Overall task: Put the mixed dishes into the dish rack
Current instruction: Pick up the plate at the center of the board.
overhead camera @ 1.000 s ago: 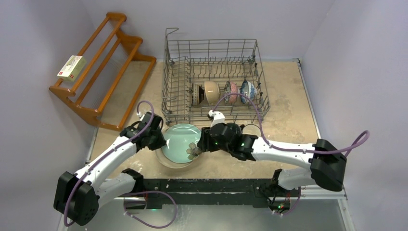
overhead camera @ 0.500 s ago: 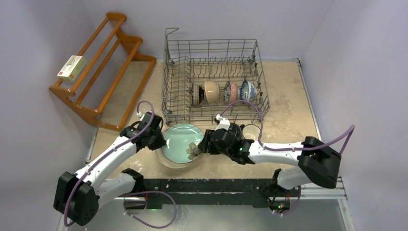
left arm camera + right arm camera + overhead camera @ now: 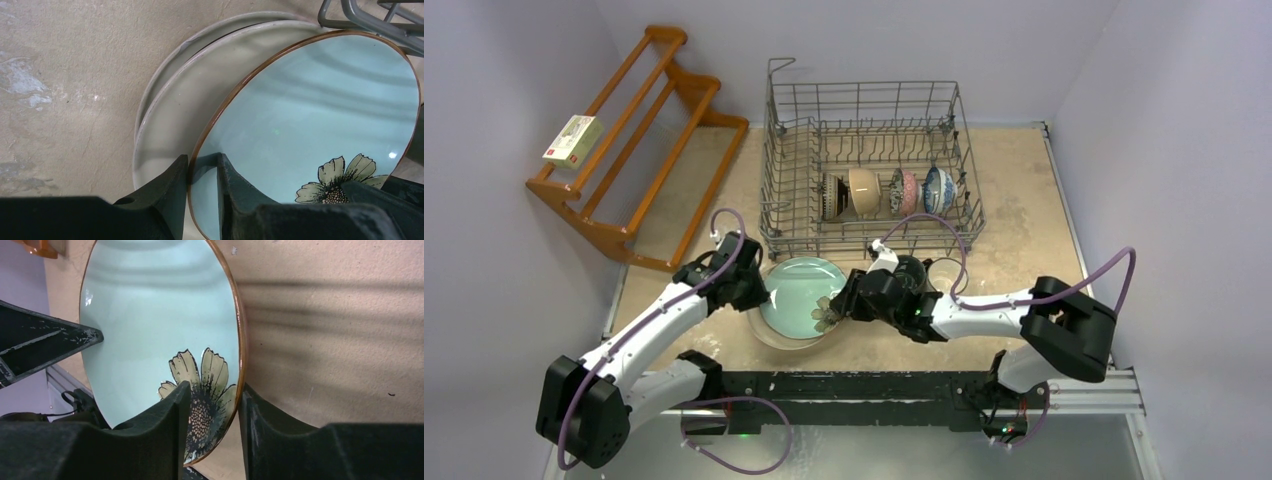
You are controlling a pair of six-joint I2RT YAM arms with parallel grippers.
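A mint green plate (image 3: 799, 295) with a flower motif is tilted up off a stack of pale plates (image 3: 769, 335) just in front of the dish rack (image 3: 774, 200). My left gripper (image 3: 759, 290) is shut on the mint plate's left rim (image 3: 310, 110), one finger above it and one below (image 3: 202, 165). My right gripper (image 3: 839, 305) straddles the right rim at the flower (image 3: 160, 315). It is open (image 3: 215, 395), its jaws set wider than the rim is thick. Several small bowls (image 3: 864, 190) stand on edge in the rack.
A white mug (image 3: 946, 272) stands behind my right wrist, close to the rack's front wall. Rack wire (image 3: 370, 20) lies just past the plate's far edge. A brown wooden shelf (image 3: 624, 150) with a small box (image 3: 573, 140) leans at the back left.
My right gripper has come down at the plate's flower edge, its jaws narrowing, and that arm's elbow has swung left. The left gripper has kept its hold without moving.
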